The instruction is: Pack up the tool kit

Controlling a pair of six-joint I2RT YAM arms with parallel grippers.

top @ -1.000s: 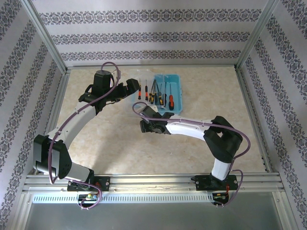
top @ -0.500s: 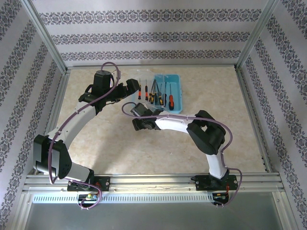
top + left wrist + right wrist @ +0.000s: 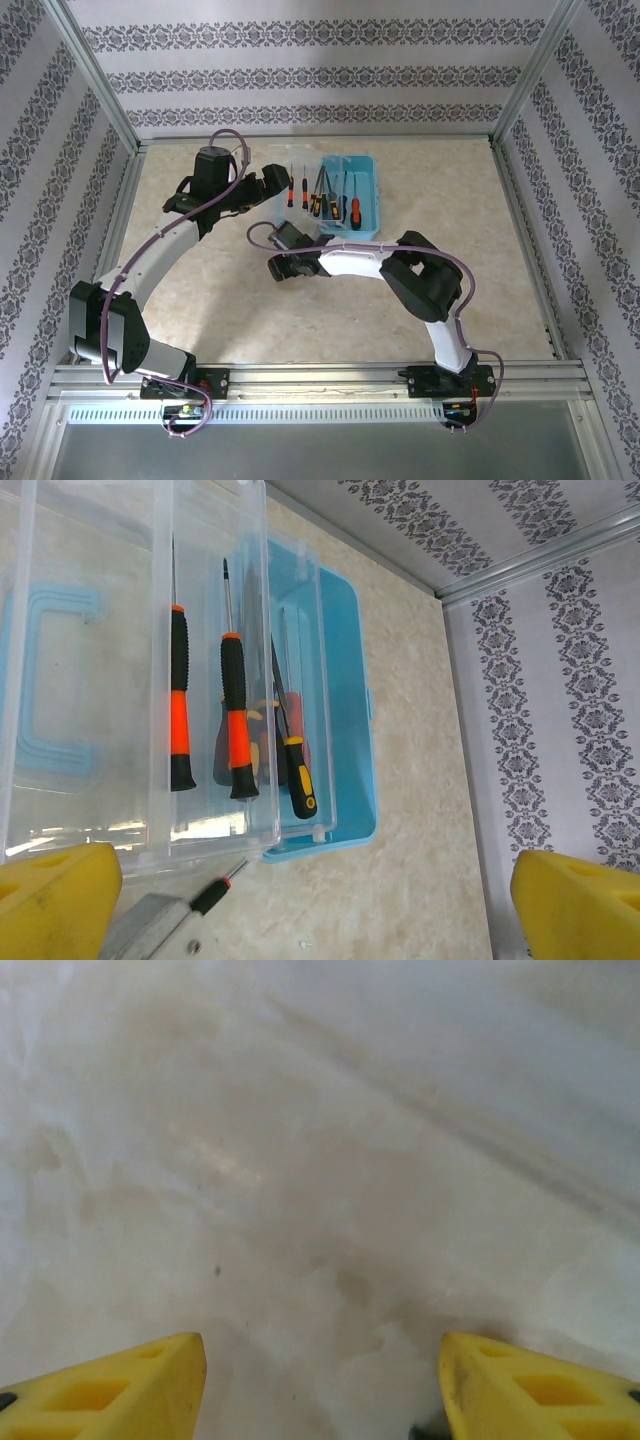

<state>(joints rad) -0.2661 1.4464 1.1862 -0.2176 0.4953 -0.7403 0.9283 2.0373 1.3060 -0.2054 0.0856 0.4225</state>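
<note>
Currently: both grippers empty, lid open, tool kit part-loaded

Left gripper (image 3: 318, 895): released, yellow foam pads (image 3: 50, 900) spread wide, nothing between them but table. It hangs at the left edge of the clear plastic lid (image 3: 130, 630), which is swung open and lies flat beside the box.

Right gripper (image 3: 325, 1385): also released and empty, nose-down over bare beige marbled table (image 3: 300, 1160), in front of the box.

Risks, my read:
- Two orange-and-black screwdrivers (image 3: 235, 720) lie side by side in the lid area, not in the box. They're seen through clear plastic, so I can't tell if they sit on the lid or under it. If on it, swinging the lid shut dumps them.
- Small black-and-red-handled driver (image 3: 215, 890) lies loose on the table, just beside the lid's near corner. It's thin and flat on a hard surface, so pads may skate over it or nudge it under the lid.
- Lid looks slick and thin-edged, so a pinch on its rim could slip.
- Both wrists are near each other, the left beside the box, the right in front of it. Two reaches at once risk a clash.

Containers:
- Light-blue plastic tool box (image 3: 350, 680): a yellow-and-black screwdriver (image 3: 300, 780) and a red-handled screwdriver (image 3: 293, 715) lie lengthwise. More tools sit beside them, too overlapped to count.
- Lid: a blue carry handle (image 3: 60, 595) shows through it.

Three drivers look left to pack.
</note>
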